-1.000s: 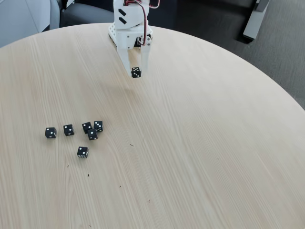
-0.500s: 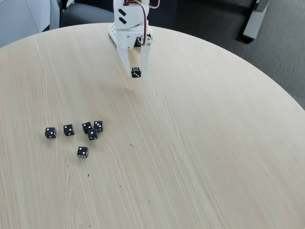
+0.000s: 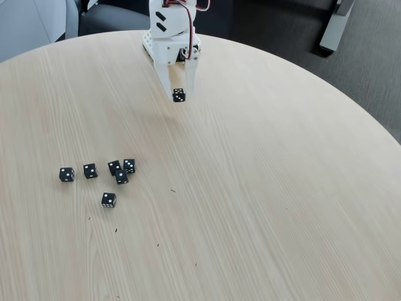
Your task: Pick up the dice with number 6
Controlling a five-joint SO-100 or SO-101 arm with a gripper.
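In the fixed view my white gripper hangs over the far middle of the round table, pointing down. A small black die with white pips is pinched between its two fingertips, held a little above the wood with a faint shadow beneath. Its pip count is too small to read. Several same-sized black dice lie in a loose group at the left: one, another, a tight cluster, and a lone one nearer the front.
The light wooden table is round, with its edge curving along the top right. Beyond it lie dark floor and a grey chair at the top left. Tiny dark specks dot the wood near the front.
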